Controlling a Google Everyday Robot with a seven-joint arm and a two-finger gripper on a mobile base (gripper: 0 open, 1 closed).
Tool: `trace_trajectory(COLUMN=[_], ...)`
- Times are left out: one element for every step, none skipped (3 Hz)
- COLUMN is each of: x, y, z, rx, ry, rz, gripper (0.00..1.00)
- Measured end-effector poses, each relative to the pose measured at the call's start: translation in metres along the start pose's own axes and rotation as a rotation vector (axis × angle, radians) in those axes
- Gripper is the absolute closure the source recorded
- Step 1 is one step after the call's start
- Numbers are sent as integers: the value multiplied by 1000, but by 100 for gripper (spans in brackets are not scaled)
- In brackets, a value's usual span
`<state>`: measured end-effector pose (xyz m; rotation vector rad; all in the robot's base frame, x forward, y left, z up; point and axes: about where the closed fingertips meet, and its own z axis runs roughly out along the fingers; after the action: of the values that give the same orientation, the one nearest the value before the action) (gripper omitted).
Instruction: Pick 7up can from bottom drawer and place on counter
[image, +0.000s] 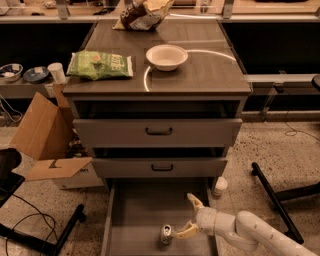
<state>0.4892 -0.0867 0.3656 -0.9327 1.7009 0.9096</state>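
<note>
The 7up can (166, 234) stands upright on the grey floor of the open bottom drawer (137, 215), near its front. My gripper (190, 216) reaches in from the lower right, open, over the drawer floor. Its lower fingertip (181, 232) is right beside the can's right side; the upper finger (195, 201) points up and away. The can is not between the fingers. The counter (200, 75) is the dark wood-grain cabinet top with a thin white curved line.
On the counter lie a white bowl (167, 56), a green chip bag (100, 64) and a brown bag (144, 14). Two upper drawers (159, 131) are partly open. A small white bottle (219, 186) stands right of the drawer. A cardboard box (45, 135) sits left; black chair legs (272, 192) right.
</note>
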Motion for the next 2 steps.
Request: trace_trajectory(x=[8,43], y=[-3,-3], z=[8,22], rx=[-20,-93], ry=[37,76], rz=[-25,-71], gripper=[0,0])
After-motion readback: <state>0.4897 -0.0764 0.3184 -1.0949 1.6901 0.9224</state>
